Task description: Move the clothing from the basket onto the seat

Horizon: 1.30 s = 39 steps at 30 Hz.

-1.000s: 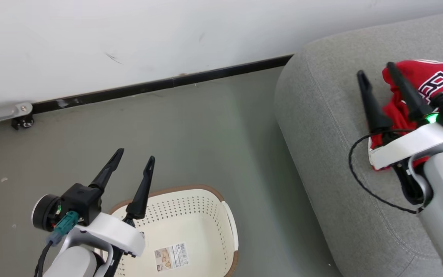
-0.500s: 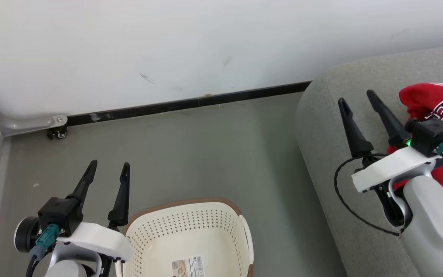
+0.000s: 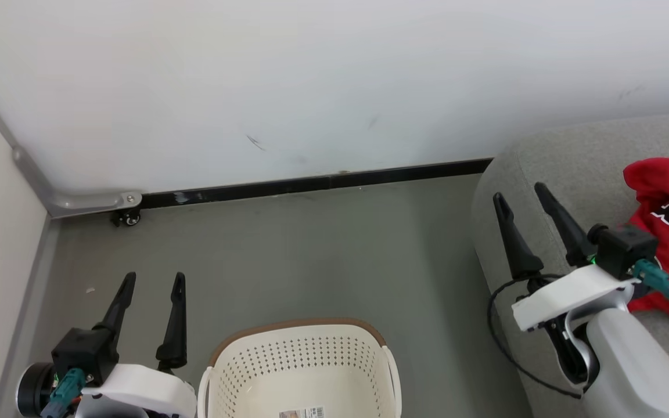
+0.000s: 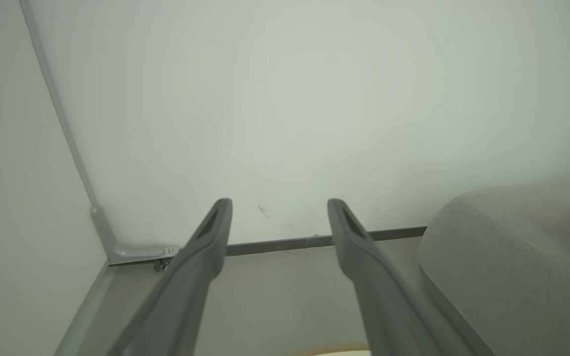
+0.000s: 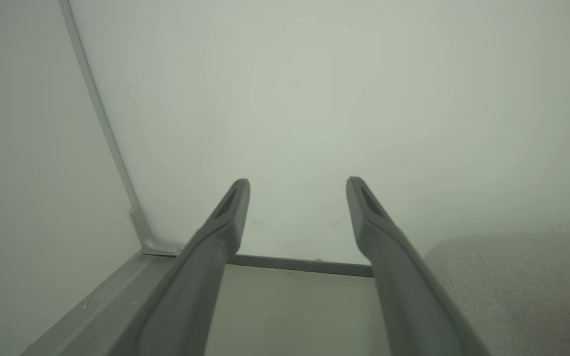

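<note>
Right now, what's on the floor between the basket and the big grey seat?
Nothing. In the head view, only bare grey floor lies between the basket and the seat.

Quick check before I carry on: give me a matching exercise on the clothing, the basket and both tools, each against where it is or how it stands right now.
Column one:
1. clothing
2. basket
3. left tool
4. right tool

Column two:
A. open, at the edge of the seat
B. standing on the floor, no garment in the part that shows
C. lying on the seat
D. open, above the floor beside the basket

Pairs: 1-C, 2-B, 3-D, 4-A.
</note>
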{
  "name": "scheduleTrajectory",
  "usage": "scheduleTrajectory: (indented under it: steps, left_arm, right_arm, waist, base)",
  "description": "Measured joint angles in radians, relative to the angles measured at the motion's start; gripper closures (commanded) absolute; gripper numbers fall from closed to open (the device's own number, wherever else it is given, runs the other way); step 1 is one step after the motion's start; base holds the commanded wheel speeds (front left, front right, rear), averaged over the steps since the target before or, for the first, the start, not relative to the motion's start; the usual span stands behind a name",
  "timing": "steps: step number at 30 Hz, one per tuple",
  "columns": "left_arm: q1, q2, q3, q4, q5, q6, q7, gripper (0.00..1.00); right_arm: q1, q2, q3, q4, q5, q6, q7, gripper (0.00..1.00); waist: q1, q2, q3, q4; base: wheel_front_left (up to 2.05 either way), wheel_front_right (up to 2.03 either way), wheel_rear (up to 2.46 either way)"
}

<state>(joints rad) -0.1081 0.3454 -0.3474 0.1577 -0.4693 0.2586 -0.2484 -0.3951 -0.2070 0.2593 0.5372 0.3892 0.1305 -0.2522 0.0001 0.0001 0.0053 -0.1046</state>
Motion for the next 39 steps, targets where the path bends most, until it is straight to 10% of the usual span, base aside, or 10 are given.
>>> scheduleTrajectory:
  steps: [39]
  left_arm:
    - [0.126,-0.067,0.018,-0.003,0.069,-0.002,0.000,0.00]
  right_arm:
    - [0.324,0.150,-0.133,-0.050,-0.150,0.000,0.000,0.00]
  waist:
    - [0.0000,0.0000,-0.094,0.075]
  base:
    - [0.00,0.00,0.00]
